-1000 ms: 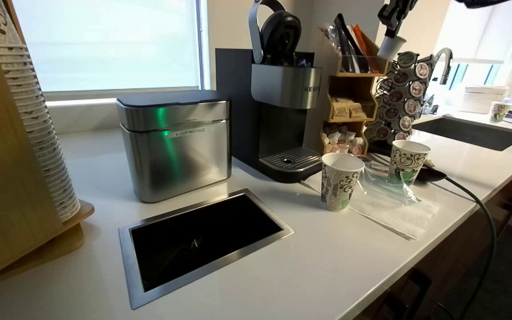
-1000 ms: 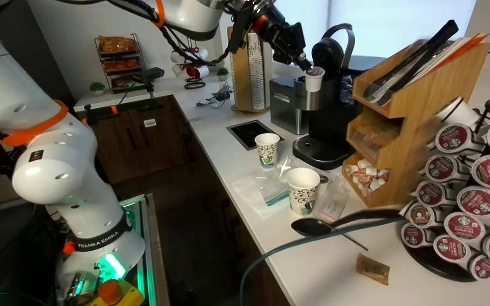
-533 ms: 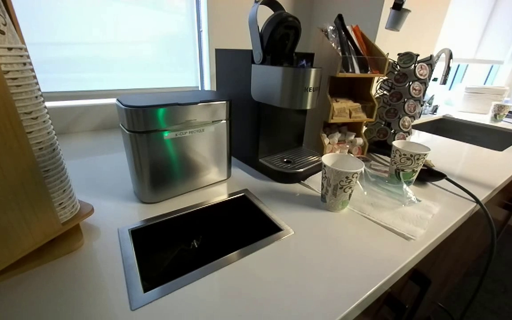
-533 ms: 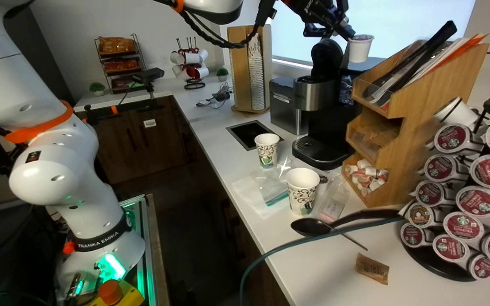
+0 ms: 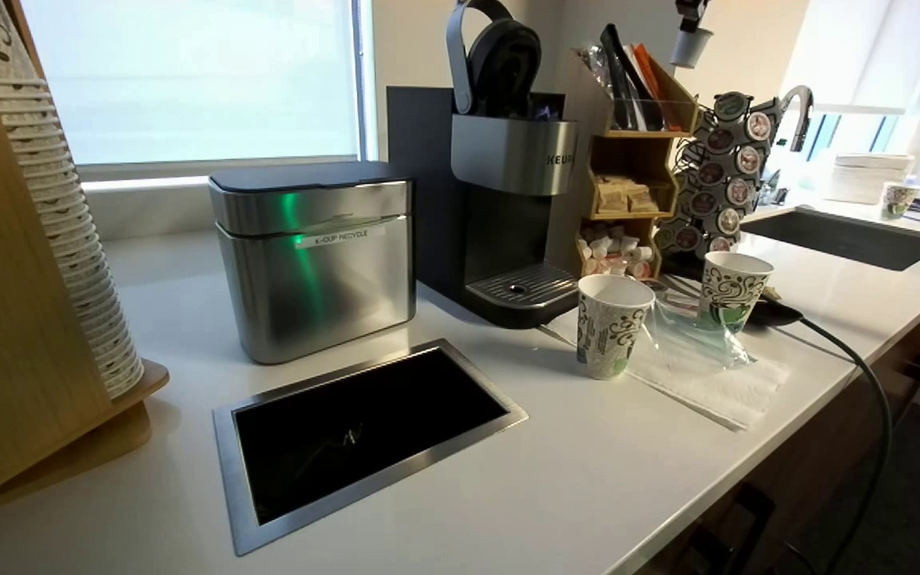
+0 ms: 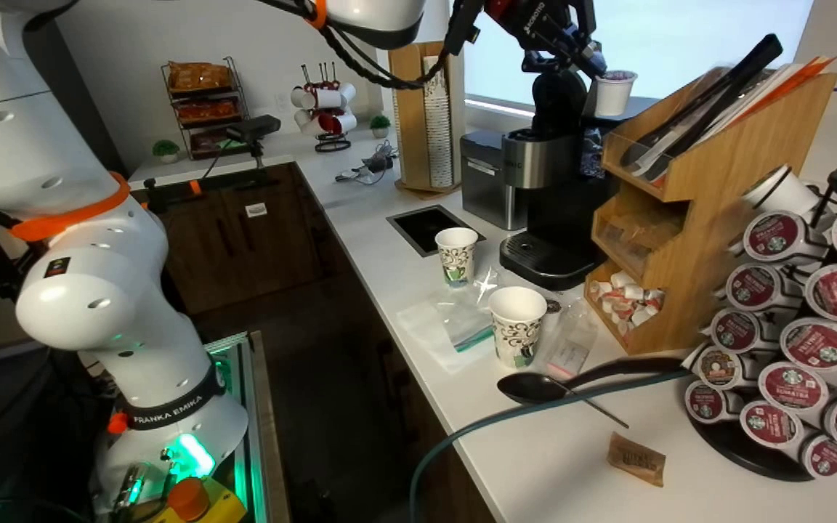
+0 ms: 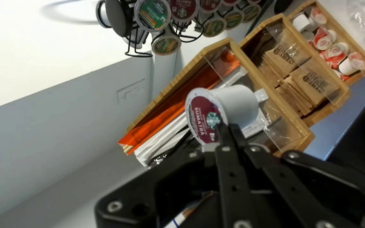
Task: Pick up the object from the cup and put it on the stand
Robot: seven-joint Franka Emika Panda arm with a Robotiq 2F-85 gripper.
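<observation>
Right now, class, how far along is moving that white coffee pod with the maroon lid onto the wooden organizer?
Pickup looks done: the white coffee pod with the maroon lid hangs clear of the swirl-printed white paper cups. In progress: the black two-fingered hand grips it near the rim. Left: setting it on the wooden organizer; both exterior views show a gap between them.

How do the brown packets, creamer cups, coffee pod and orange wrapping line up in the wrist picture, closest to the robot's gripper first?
1. Coffee pod: pinched in the gripper.
2. Orange wrapping: top tier of the wooden organizer.
3. Brown packets: middle tier.
4. Creamer cups: bottom tier, farthest.
</observation>
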